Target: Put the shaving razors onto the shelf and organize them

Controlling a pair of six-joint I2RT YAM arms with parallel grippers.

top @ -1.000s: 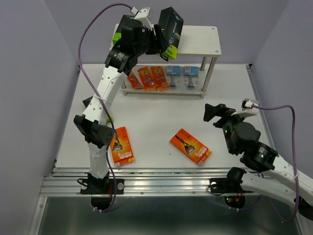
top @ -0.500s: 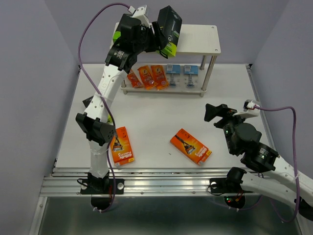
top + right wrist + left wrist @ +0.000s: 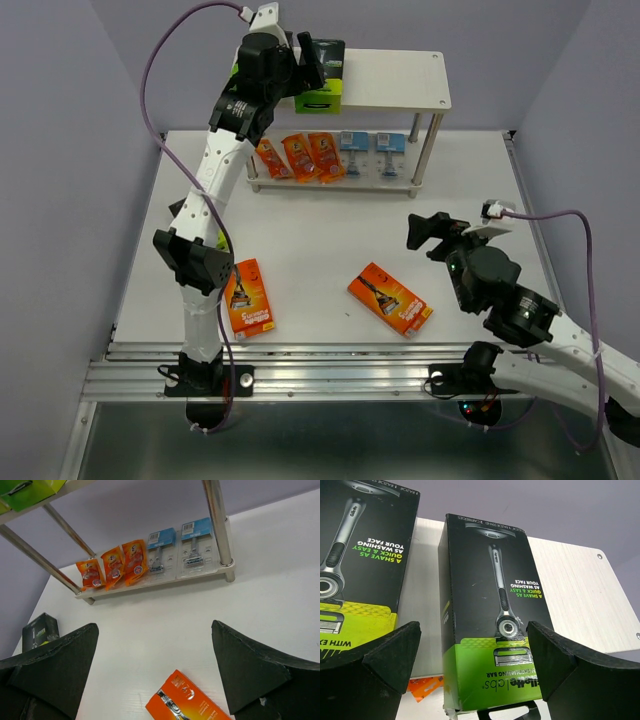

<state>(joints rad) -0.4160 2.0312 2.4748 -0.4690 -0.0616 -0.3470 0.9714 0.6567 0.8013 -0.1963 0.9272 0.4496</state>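
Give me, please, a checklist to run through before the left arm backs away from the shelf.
1. Left gripper jaws open around the black-and-lime-green cardboard box: ok.
2. That box lying flat on the top board of the pale wooden shelf: ok.
3. Box's green end fully supported by the board: cannot tell.
4. Right gripper open and empty: ok.
5. Two flat orange cardboard boxes off the white table: not ok.

Two robot arms, the left arm (image 3: pixel 215 172) and right arm (image 3: pixel 497 285), were built of white tubular links and chunky black joints, each trailing a thin purple cable (image 3: pixel 146 90) and ending in matte black, wedge-shaped fingers (image 3: pixel 379 656).
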